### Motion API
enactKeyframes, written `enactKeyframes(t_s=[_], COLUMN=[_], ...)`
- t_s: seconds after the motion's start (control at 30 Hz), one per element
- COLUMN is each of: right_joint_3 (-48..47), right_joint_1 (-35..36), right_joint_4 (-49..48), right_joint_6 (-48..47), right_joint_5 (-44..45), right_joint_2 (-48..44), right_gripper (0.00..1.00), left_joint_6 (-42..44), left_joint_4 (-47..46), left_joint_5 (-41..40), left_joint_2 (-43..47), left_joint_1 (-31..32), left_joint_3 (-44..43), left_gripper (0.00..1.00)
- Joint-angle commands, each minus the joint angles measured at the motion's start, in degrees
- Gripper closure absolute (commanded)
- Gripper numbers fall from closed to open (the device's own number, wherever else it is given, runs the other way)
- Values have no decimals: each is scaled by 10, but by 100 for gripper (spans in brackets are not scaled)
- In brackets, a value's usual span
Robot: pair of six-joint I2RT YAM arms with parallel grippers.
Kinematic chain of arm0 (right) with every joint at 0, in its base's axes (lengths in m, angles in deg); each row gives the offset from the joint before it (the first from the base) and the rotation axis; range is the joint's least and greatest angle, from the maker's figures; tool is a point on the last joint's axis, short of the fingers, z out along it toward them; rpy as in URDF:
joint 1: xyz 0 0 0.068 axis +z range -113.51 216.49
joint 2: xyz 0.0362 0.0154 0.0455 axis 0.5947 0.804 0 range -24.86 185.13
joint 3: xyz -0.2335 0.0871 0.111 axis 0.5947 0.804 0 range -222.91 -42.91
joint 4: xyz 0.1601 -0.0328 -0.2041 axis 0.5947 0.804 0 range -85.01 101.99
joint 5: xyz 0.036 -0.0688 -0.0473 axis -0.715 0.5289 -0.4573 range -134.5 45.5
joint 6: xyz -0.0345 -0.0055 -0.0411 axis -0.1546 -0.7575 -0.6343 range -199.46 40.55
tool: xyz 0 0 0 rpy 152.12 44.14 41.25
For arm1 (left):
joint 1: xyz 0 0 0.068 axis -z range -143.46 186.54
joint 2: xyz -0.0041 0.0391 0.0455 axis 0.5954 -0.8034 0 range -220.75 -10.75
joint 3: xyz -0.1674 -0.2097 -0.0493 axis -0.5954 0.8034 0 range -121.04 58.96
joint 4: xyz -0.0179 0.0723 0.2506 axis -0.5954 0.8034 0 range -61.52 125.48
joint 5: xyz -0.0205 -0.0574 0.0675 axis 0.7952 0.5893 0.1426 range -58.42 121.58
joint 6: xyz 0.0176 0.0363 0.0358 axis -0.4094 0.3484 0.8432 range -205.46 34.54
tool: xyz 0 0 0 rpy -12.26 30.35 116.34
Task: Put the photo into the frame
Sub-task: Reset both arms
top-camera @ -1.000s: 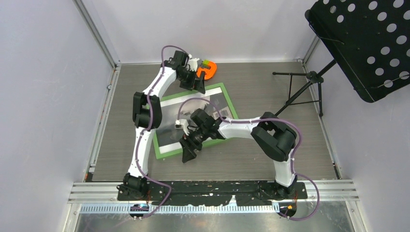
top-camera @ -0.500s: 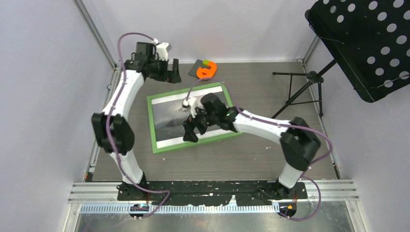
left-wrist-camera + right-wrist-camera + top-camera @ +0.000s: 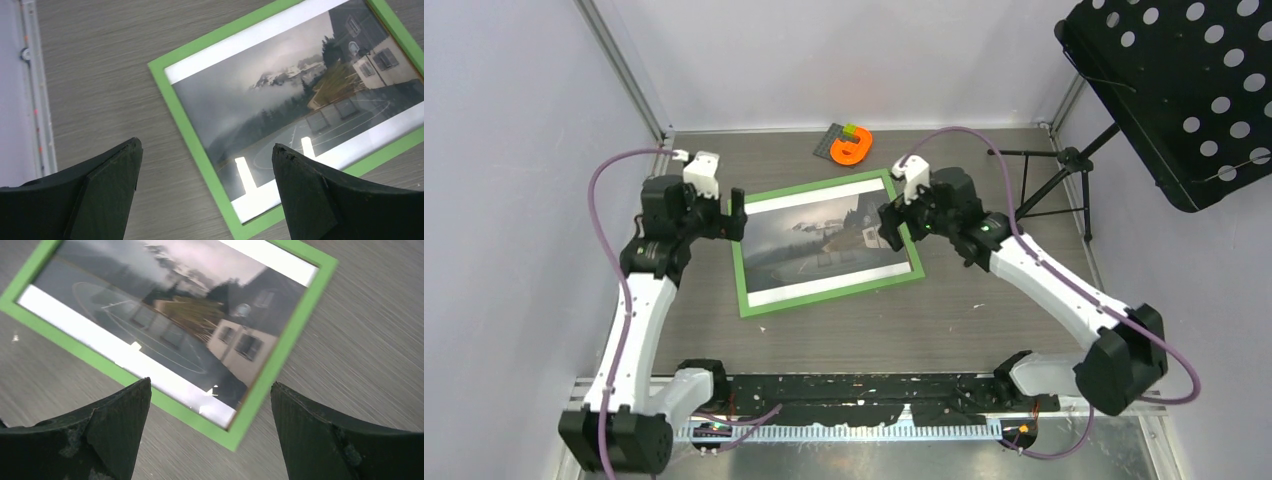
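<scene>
The frame (image 3: 824, 296) lies flat on the grey table with its bright green face up, and the photo (image 3: 819, 240), a dark misty landscape with white bands, sits inside its rails. My left gripper (image 3: 736, 215) hovers open just off the frame's left rail. My right gripper (image 3: 889, 225) hovers open over the frame's right end. In the left wrist view the open left gripper (image 3: 206, 145) spans the green rail (image 3: 192, 135) and the photo (image 3: 280, 95). In the right wrist view the open right gripper (image 3: 210, 384) hangs above a frame corner (image 3: 287, 345) and the photo (image 3: 165, 315). Neither holds anything.
An orange ring-shaped object (image 3: 854, 146) with a small dark plate lies at the back of the table. A black perforated music stand (image 3: 1184, 90) on a tripod (image 3: 1044, 190) stands at the right. Grey walls close the sides and a metal rail (image 3: 639, 240) runs along the left.
Both arms have drawn back from over the frame, the left one to its left side and the right one to its right end. The photo now shows uncovered.
</scene>
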Motion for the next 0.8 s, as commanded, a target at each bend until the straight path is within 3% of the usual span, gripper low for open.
enactKeyframes(t_s=[0.0,0.2,0.4,0.77], right_joint_3=[20,81,141,173], right_joint_1=[-39,-108,-152,-165], right_joint_4=[-11,-48,-81,-109], right_joint_6=[-12,22,18,-6], right_joint_5=[69,97,80,97], right_joint_2=[-84,-183,-236,-249], right_gripper=[5,5,5,4], left_joint_6=[18,28,-5,5], left_joint_4=[-50,-43,-69,-103], left_joint_5=[31,55,87,90], left_joint_2=[94,190,234,265], left_joint_1=[-57,-112,-122,-122], left_joint_3=[52,114,177,219], left_gripper=[0,0,0,0])
